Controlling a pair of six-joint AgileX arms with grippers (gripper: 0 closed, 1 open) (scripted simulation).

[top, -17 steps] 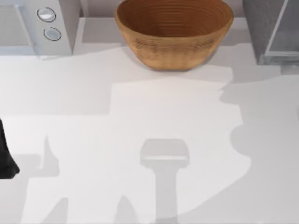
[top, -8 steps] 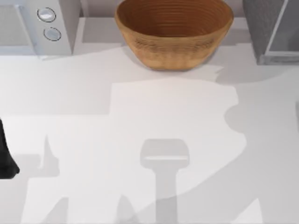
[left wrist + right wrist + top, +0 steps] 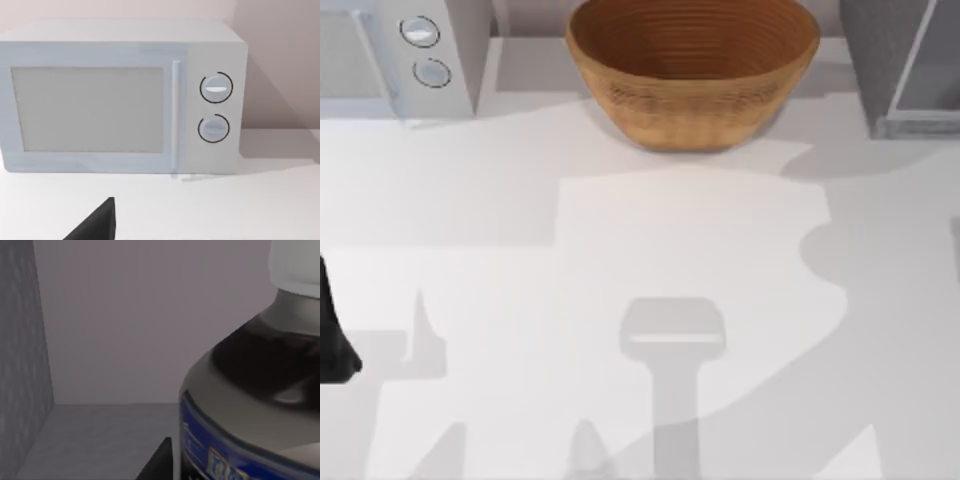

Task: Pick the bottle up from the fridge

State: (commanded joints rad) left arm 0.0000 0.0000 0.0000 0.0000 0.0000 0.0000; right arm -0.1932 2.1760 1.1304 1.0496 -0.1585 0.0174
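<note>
From above, the fridge stands at the table's far right corner, beside the wicker basket, with the microwave at the far left. The left gripper sits parked at the left edge, well apart from the fridge, so the right arm is judged to be the one placed for this pick.

In the left wrist view, a dark part of the left gripper points at the microwave. Whether it is apart or together cannot be told.

In the right wrist view, the camera looks into the fridge, with its speckled wall to one side and a pale back wall ahead. The bottle stands upright on the fridge floor, long axis vertical, with a white cap, dark shoulder and blue label. It is very near, just ahead of the right gripper and off to one side. The gripper seems level and aimed inward. Its opening cannot be told, nor any contact.
</note>
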